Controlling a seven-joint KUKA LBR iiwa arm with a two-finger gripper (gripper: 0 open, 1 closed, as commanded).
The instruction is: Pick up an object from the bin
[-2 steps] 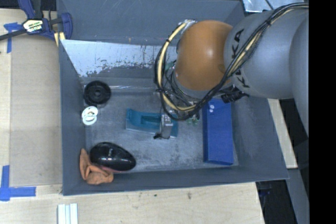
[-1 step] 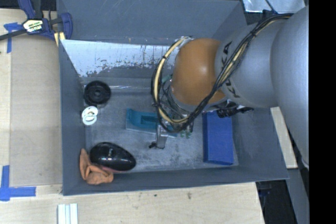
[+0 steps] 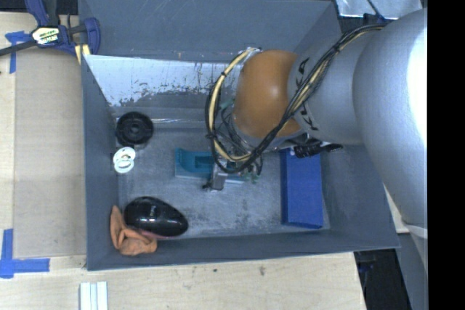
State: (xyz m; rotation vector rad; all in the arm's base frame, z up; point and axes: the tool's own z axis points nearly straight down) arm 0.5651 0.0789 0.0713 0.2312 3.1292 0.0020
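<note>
The gripper [image 3: 218,181] sits low at the centre of the bin [image 3: 218,18], a teal block [image 3: 191,163] just beside it at nine o'clock; whether it is spread or closed cannot be told, and nothing appears lifted yet.

I read the bin [image 3: 240,225] as matt grey metal, its floor scuffed and its back wall at twelve o'clock scratched in pale streaks. At seven o'clock a black mouse [image 3: 155,218] shines as smooth, glossy plastic, lying on a soft, crumpled orange cloth [image 3: 131,242]. The black disc [image 3: 134,128] at ten o'clock looks matt. The blue box [image 3: 302,192] at four o'clock is flat and matt; the teal block [image 3: 189,163] near centre looks like dull plastic. The wrist's orange cover [image 3: 265,94] gleams smooth.
</note>
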